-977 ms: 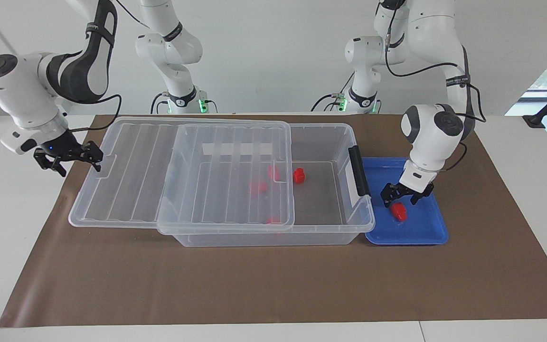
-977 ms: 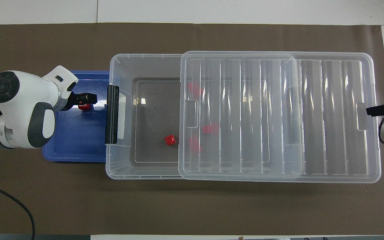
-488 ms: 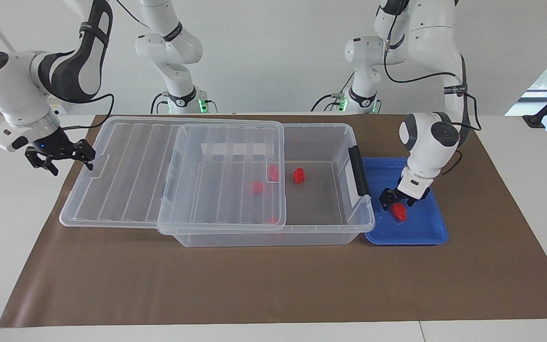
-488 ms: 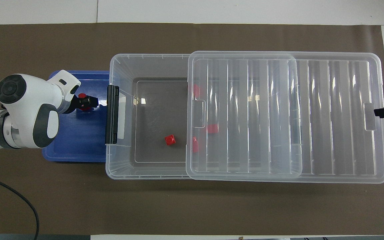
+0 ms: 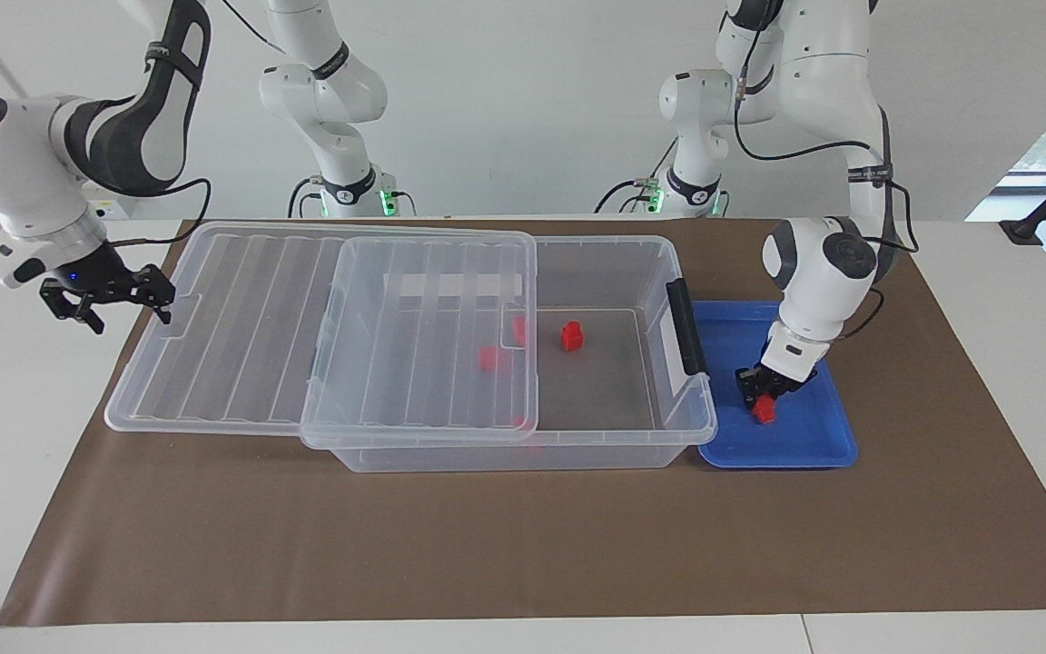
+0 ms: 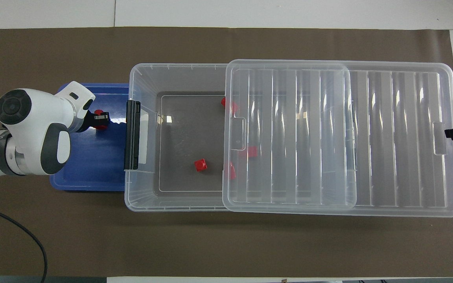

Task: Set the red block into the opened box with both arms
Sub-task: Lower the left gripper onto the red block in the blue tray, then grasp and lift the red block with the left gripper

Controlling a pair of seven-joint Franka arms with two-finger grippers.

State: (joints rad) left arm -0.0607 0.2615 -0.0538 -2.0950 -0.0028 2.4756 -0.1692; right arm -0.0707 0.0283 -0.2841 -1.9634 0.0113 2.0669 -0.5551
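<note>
A small red block (image 5: 766, 411) lies in the blue tray (image 5: 804, 436), and my left gripper (image 5: 764, 397) is down in the tray, shut on it. From overhead the same red block (image 6: 99, 113) shows at both sides of the left gripper (image 6: 101, 119). The clear box (image 5: 659, 263) stands beside the tray, uncovered at that end, with its ribbed lid (image 5: 241, 336) slid toward the right arm's end. My right gripper (image 5: 123, 304) is open, with one fingertip (image 5: 162, 300) at the lid's end edge.
Several red blocks lie in the box: one on the bare floor (image 5: 571, 336), others under the lid (image 5: 488, 358). A black latch (image 5: 686, 327) sits on the box's end wall next to the tray. A brown mat (image 5: 523, 545) covers the table.
My left gripper has come down and shut on the red block in the tray. My right gripper has drawn back toward its end of the table, and the lid has slid farther off the box.
</note>
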